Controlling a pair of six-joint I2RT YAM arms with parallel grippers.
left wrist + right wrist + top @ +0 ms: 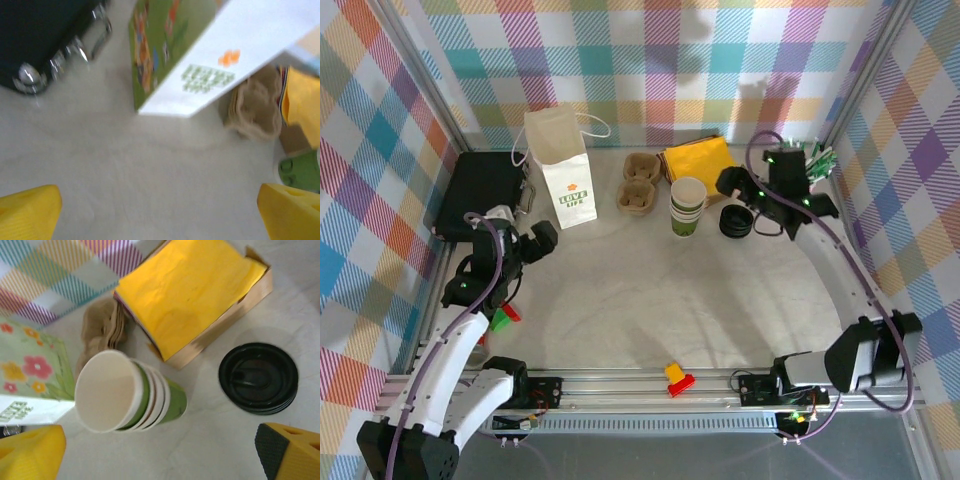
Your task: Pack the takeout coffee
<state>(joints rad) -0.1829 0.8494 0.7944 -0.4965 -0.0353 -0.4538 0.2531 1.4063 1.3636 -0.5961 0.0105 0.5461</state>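
Toward the far edge of the worktop (620,310), right of its middle, stood a nested stack of lidless cups (688,205), cream above and green below; just beside it, toward the right edge, lay a pile of black lids (735,221); the takeout coffee, as I judged it, had yet to be made up from one of each. My right tool (738,190) hung over that spot with its jaws wide apart and nothing between them; from its wrist I saw the top cup (130,392) empty and the lids (258,377) apart from it, with the box of yellow napkins (190,295) behind. My left tool (542,238) was near the left edge, equally wide open and empty, facing the white paper bag (560,165).

I expected the cup to be very light, its thin wall quick to dent; nested cups cling, so the top one could drag its neighbours up. I would have pinched it gently high on the wall, under the rolled rim where the paper is stiffest; the lid looked stiff but slick, best taken across its edge.
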